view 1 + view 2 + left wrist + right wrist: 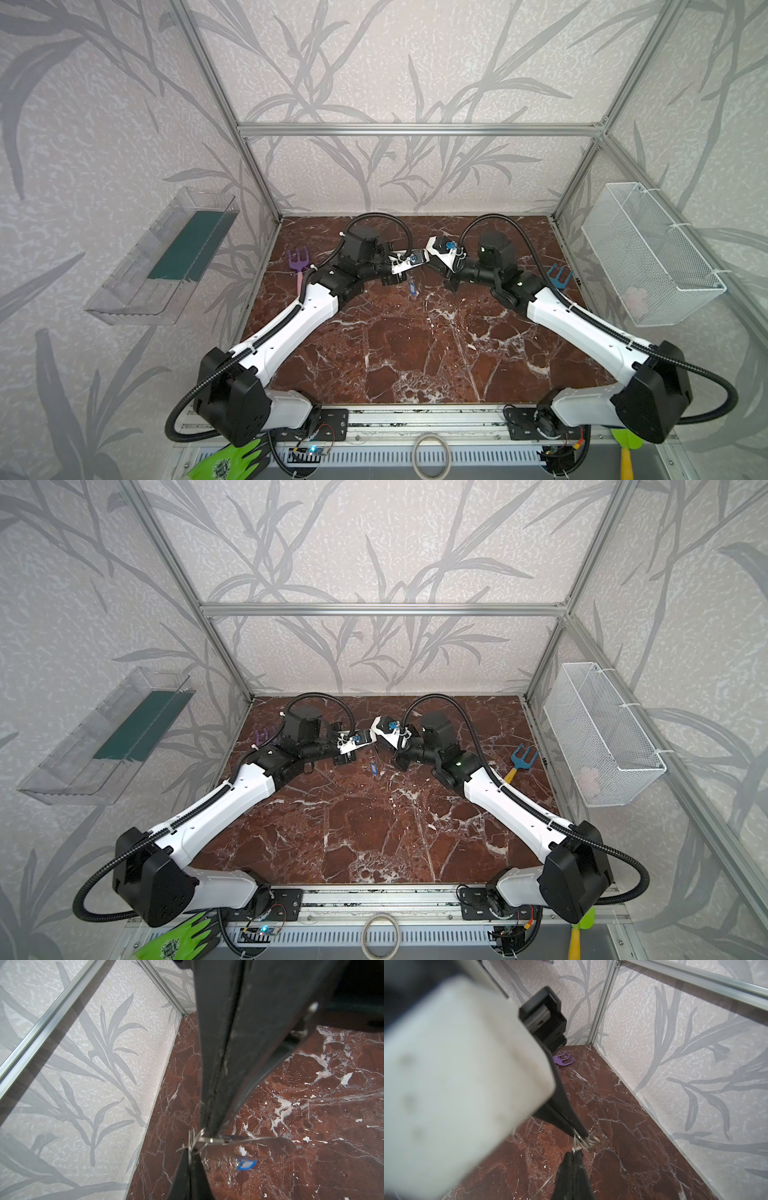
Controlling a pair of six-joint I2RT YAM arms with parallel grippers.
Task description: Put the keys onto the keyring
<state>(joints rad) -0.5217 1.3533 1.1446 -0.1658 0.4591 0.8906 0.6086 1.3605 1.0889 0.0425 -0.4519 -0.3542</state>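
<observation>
Left wrist view: my left hand (207, 1134) clenched on keyring (259, 1144), held off desk (311, 1105); blue-tagged key (246, 1162) just beside it (hanging or lying, cannot tell). Right wrist view: my right hand (576, 1152) nipped shut on wire loop (578, 1145) at keyring's edge. Both top views: hands meet over desk, toward back.

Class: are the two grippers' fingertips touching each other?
Apart. The right wrist view shows a gap between left gripper and right gripper, bridged only by keyring loops.
</observation>
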